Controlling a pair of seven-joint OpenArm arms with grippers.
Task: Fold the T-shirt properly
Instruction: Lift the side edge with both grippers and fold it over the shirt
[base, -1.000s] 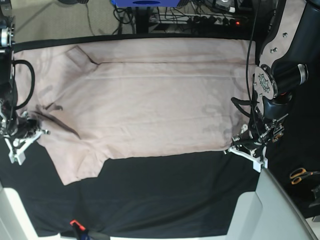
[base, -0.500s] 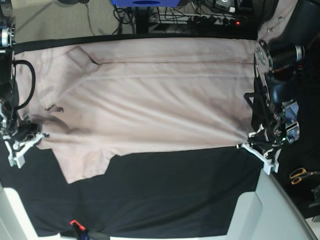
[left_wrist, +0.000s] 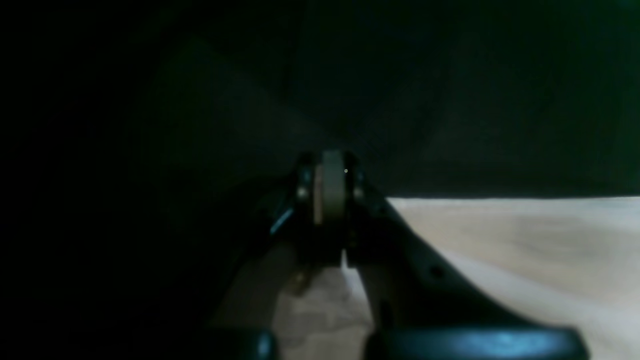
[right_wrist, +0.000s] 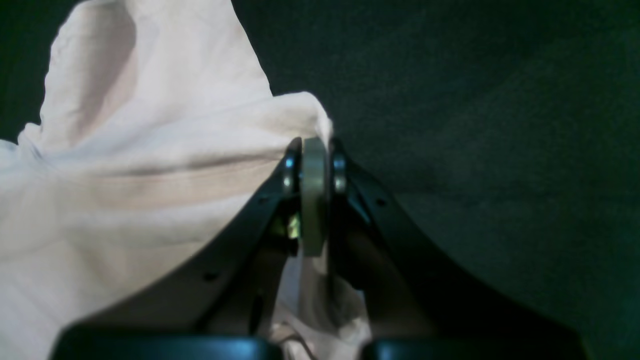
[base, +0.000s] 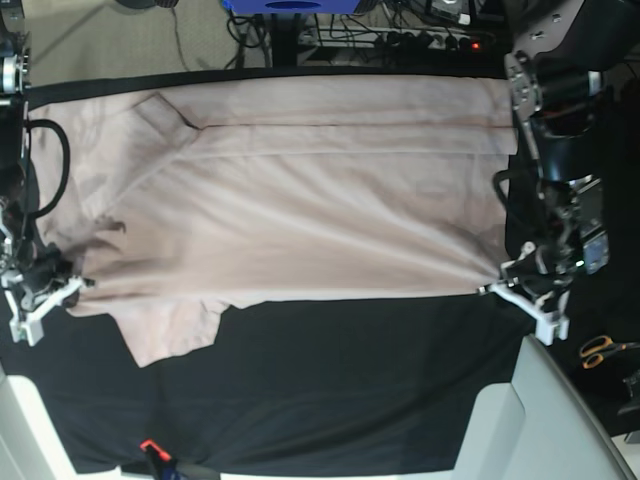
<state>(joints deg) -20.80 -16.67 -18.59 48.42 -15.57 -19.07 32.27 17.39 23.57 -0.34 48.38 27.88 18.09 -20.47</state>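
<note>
Item: pink T-shirt (base: 300, 190), spread flat on your black table cloth (base: 330, 390).
Your left gripper (base: 498, 287) and right gripper (base: 72, 283) each pinch its near edge, jaws clamped on fabric.

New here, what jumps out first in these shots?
A pale pink T-shirt fills the far half of the black cloth, pulled taut between the two arms. The left pincer, on the base view's right, is shut on the shirt's near corner; the right pincer, on that view's left, is shut on bunched fabric by the sleeve. Orange-handled scissors lie at the right edge.
</note>
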